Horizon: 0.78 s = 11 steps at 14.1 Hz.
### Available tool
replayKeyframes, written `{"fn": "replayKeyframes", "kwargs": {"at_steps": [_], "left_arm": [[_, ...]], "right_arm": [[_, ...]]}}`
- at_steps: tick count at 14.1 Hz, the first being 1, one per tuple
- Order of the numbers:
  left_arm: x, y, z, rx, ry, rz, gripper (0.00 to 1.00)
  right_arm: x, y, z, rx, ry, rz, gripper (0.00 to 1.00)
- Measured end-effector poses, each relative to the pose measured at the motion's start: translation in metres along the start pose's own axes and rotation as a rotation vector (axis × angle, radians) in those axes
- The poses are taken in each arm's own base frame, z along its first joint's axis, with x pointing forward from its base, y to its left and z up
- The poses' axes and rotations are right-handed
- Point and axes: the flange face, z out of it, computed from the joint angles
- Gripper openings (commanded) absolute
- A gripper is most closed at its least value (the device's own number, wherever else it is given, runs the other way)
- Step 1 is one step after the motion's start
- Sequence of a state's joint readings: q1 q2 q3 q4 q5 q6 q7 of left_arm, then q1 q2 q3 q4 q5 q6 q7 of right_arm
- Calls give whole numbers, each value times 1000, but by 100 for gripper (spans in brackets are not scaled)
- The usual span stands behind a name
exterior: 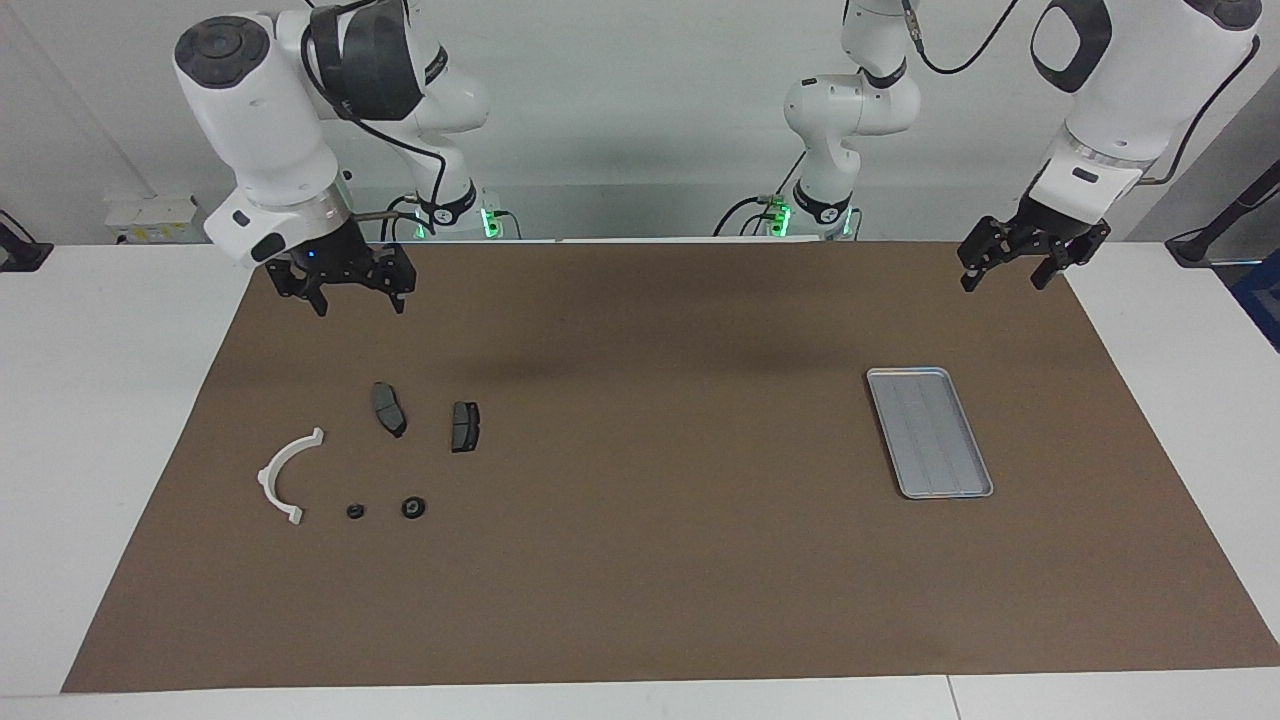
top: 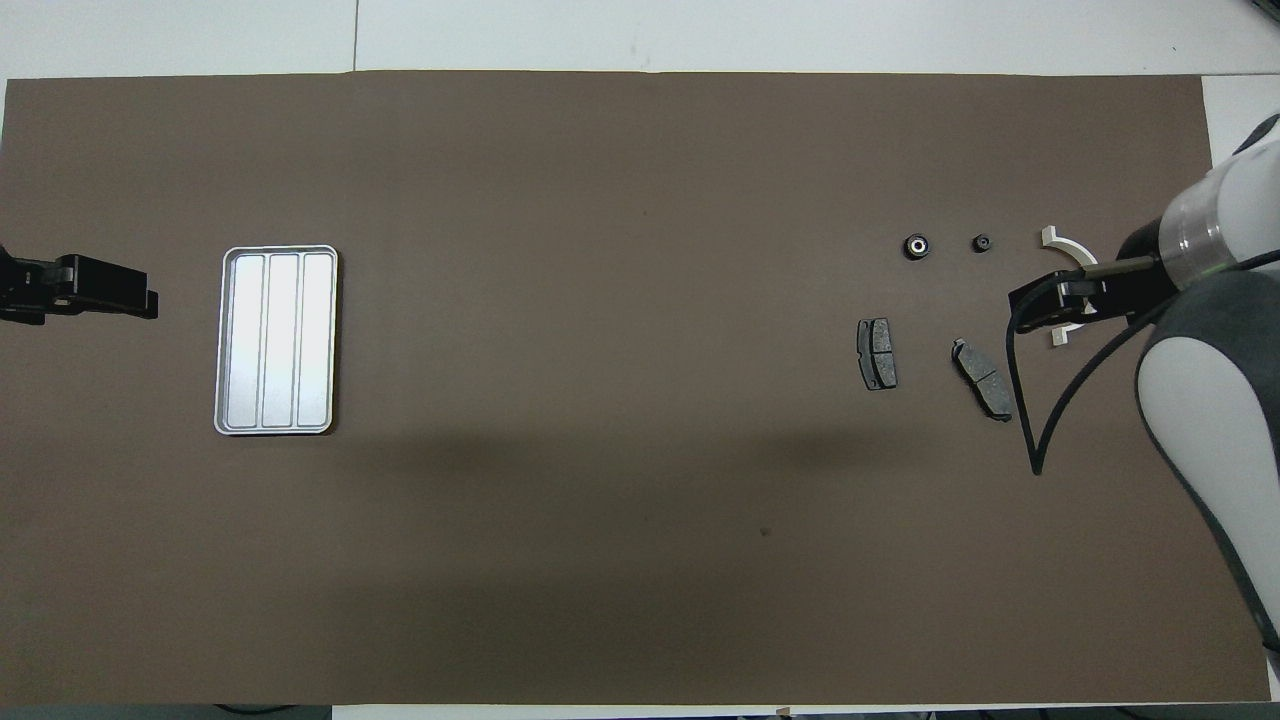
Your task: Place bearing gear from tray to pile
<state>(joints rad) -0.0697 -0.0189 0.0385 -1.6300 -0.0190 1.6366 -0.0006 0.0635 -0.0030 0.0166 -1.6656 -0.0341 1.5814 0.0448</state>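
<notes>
The silver-grey tray (exterior: pixel 930 432) lies flat at the left arm's end of the brown mat, with nothing in it; it also shows in the overhead view (top: pixel 276 340). The pile is at the right arm's end: a white half-ring bracket (exterior: pixel 285 478), two dark brake-pad pieces (exterior: pixel 388 408) (exterior: pixel 465 426) and a small black round bearing gear (exterior: pixel 414 507) (top: pixel 916 246). My right gripper (exterior: pixel 360 305) hangs open and empty over the mat's edge near its base. My left gripper (exterior: pixel 1005 283) hangs open and empty near its own base.
A smaller black round part (exterior: pixel 354 511) (top: pixel 982 242) lies between the bearing gear and the bracket. The brown mat (exterior: pixel 640 560) covers most of the white table. In the overhead view the right arm covers part of the bracket (top: pixel 1062 242).
</notes>
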Motion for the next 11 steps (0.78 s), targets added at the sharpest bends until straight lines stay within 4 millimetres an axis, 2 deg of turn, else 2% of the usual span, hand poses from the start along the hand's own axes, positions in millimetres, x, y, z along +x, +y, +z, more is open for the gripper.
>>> {"fn": "replayKeyframes", "kwargs": {"at_steps": [8, 11], "left_arm": [[0, 0, 0, 0, 0, 0, 100], [0, 0, 0, 0, 0, 0, 100]], "right_arm": [[-32, 3, -34, -1, 9, 3, 100], [-38, 3, -40, -1, 13, 4, 100]]}}
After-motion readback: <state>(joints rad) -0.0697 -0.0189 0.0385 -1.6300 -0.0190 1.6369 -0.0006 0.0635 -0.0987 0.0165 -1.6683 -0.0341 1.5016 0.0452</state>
